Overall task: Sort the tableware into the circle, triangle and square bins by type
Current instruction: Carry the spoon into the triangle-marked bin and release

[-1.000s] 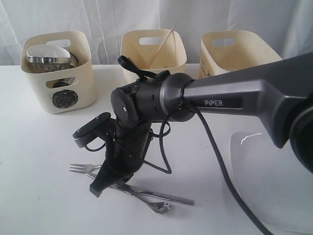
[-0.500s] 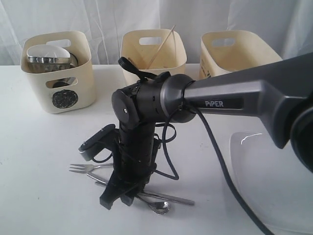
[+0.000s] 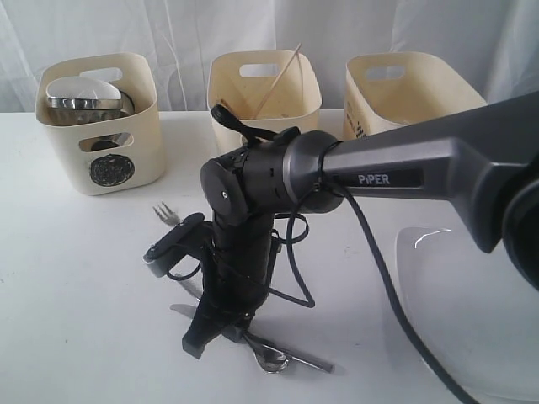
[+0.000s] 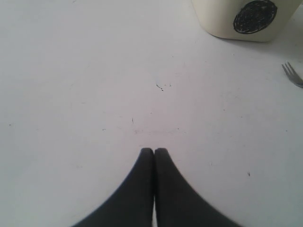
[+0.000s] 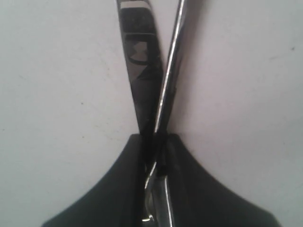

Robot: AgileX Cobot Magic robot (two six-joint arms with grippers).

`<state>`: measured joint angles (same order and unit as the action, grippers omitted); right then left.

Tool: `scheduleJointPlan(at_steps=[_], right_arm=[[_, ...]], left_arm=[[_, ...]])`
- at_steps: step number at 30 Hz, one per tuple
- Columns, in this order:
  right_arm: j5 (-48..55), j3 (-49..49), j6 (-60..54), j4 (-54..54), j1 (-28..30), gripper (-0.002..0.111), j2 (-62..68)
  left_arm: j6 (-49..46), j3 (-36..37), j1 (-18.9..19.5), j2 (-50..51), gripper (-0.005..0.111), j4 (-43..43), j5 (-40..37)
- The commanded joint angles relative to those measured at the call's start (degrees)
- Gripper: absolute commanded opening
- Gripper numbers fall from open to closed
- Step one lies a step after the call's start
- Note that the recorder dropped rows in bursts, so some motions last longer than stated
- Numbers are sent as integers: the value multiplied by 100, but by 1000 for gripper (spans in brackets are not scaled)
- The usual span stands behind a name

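Right claw (image 3: 202, 335): reaching across to the left half of the worktop (image 3: 67, 295), pointing down, jaws narrow and closing on steel cutlery.
Wrist view of that claw: two steel pieces cross right at the jaws, a flat knife (image 5: 139, 61) blade and a thin bright shaft; whether both will be pinched I cannot tell.
Fork (image 3: 164, 213): tines up beside the right wrist, handle running down toward the closing jaws, but not held.
Knife tip (image 3: 180, 310): on the worktop just beside the claw.
Spoon (image 3: 271, 361): flat on the worktop, just right of the claw.
Left claw (image 4: 154, 151): jaws pressed together, holding nothing, over bare worktop.
Circle bin (image 3: 126, 139): back left, holding steel mugs (image 3: 80, 103) and a small white bowl (image 3: 84, 86).
Middle bin (image 3: 227, 93): one chopstick (image 3: 282, 76) leaning inside.
Right-hand bin (image 3: 396, 101): contents hidden.
Plate (image 3: 472, 337): front right, partly under the arm, well apart from the bins.
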<state>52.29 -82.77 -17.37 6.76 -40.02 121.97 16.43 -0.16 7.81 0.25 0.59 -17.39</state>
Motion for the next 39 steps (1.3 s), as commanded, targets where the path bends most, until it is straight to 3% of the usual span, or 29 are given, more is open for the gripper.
scheduleJointPlan(at_steps=[1,12,18,29,34,39], right_arm=[[-4,16,-18,-127,6,0,169],[89,-567,4,-396,6,0,-849],[-513,-726,294,-532,296,0,-1219],[-3133,-726,1608,-358,1785,0,-1460],[-4728,-726,1570,-429,1984,0,-1447],[-7132,-726,1430,-444,2063,0,-1066]], left_arm=[[2,16,2,-25,0,63,-64],[2,16,2,-25,0,63,-64],[2,16,2,-25,0,63,-64],[2,16,2,-25,0,63,-64],[2,16,2,-25,0,63,-64],[2,16,2,-25,0,63,-64]])
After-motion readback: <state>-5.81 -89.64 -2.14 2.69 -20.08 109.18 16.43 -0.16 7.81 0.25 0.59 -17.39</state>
